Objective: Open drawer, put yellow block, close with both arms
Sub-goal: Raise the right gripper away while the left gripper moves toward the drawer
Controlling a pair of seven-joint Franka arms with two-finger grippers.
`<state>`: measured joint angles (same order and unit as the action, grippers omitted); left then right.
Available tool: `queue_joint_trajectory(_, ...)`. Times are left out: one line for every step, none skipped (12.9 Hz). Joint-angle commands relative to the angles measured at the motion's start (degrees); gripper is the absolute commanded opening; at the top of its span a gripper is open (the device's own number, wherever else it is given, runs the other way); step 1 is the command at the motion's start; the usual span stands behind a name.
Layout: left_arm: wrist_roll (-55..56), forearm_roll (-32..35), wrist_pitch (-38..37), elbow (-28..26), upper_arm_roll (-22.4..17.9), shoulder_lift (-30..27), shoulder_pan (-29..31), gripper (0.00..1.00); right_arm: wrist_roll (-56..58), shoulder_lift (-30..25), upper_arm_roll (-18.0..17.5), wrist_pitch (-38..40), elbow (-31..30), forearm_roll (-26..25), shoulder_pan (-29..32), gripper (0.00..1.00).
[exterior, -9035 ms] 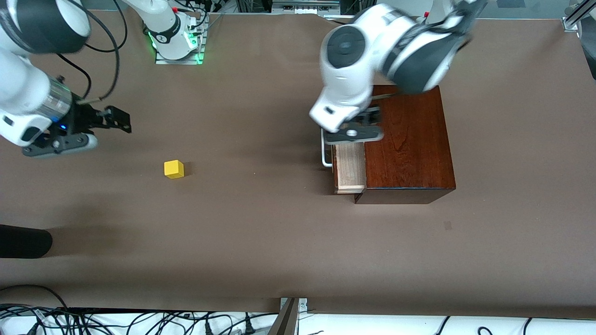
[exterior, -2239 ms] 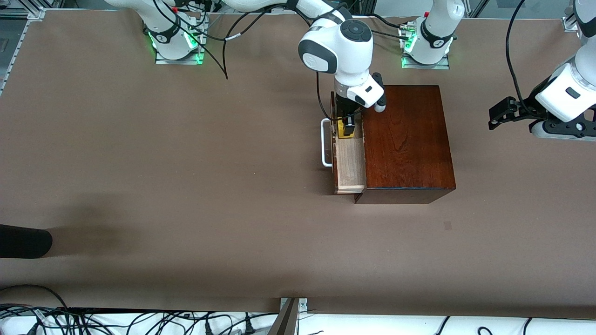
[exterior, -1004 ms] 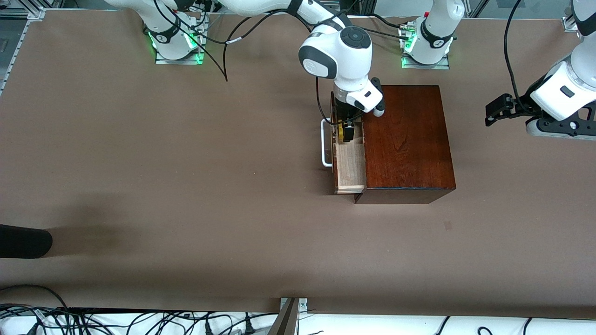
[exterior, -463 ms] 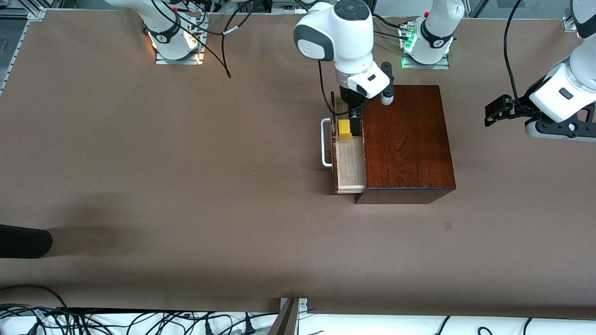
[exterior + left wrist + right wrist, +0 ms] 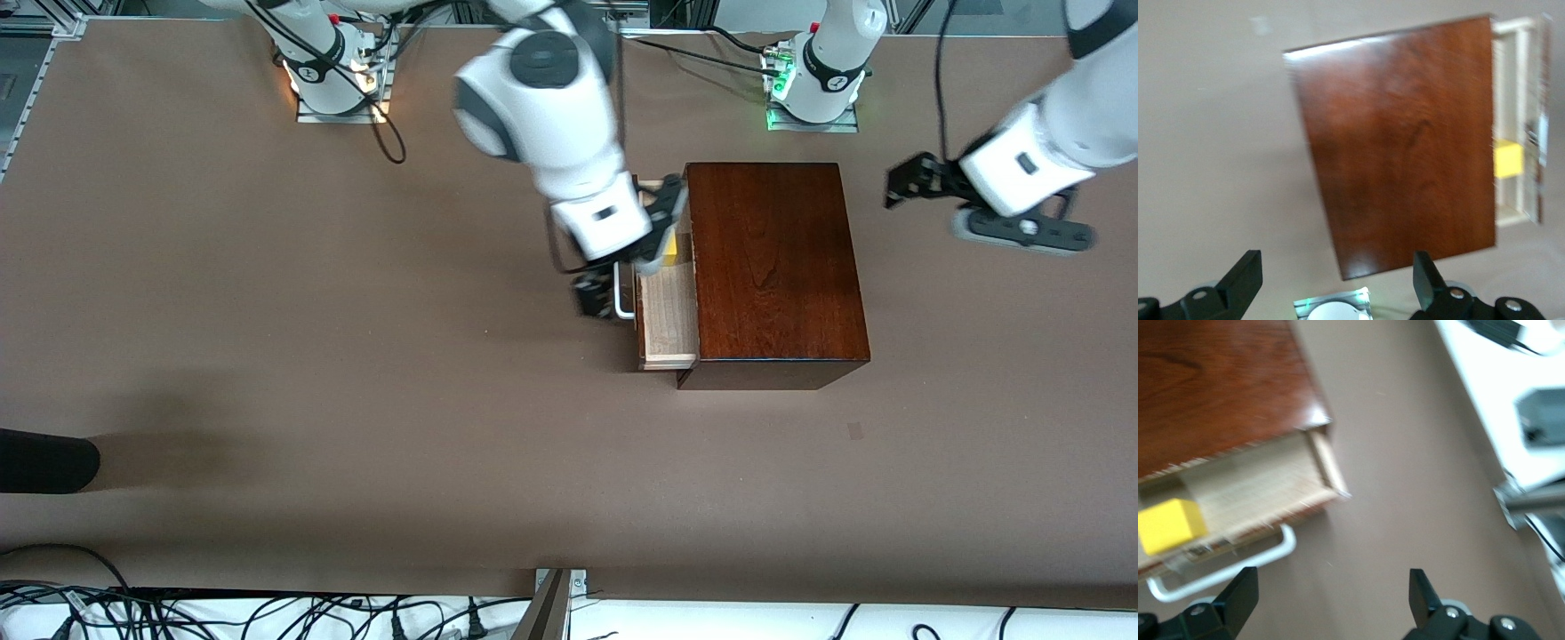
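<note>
Yellow cube (image 5: 1168, 525) in pale-wood drawer (image 5: 1258, 495); both grippers' jaws spread, empty.

One yellow block (image 5: 669, 246) lies in one drawer (image 5: 669, 311), which has one white handle (image 5: 622, 298) and belongs to one wooden box (image 5: 773, 267). Two arms work at the one desk (image 5: 356, 400): one right tool (image 5: 597, 293) and one left tool (image 5: 916, 182), each with two fingers spread apart. Two arm bases stand at the desk's twelve o'clock edge.
</note>
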<state>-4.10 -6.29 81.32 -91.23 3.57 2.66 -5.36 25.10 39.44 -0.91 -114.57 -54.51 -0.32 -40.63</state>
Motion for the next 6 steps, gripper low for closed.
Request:
queue_joint_trajectory(-16.03, -2.94, -2.39, 3.08, 0.99, 3.31, -2.71, 1.0, 0.21, -4.8, -0.93, 4.51, -1.3, 1.72, 7.21, 1.0)
queue_joint_trajectory(-19.94, -2.94, -2.31, 3.17, 1.35, 4.45, -4.55, 1.0, 0.04, -5.68, -0.93, 6.88, -1.3, 1.81, 9.85, 1.0)
queue_joint_trajectory(-20.94, -3.2, -2.13, 3.17, 1.35, 5.76, -6.74, 1.0, -0.14, -6.47, -0.93, 9.6, -1.3, 2.94, 12.48, 1.0)
queue_joint_trajectory(-21.21, -3.73, -1.52, 3.25, 1.35, 7.17, -8.85, 1.0, -0.49, -7.09, -0.76, 12.67, -1.39, 6.61, 15.9, 1.0)
queue_joint_trajectory(-21.47, -3.73, 0.05, 4.56, 1.35, 9.1, -11.66, 1.0, -0.49, -7.62, -0.85, 14.62, -1.3, 9.78, 20.11, 1.0)
queue_joint_trajectory(-22.43, -3.73, 2.07, 5.7, 1.35, 10.94, -14.47, 1.0, -0.92, -7.97, -0.93, 15.42, -1.82, 10.68, 22.51, 1.0)
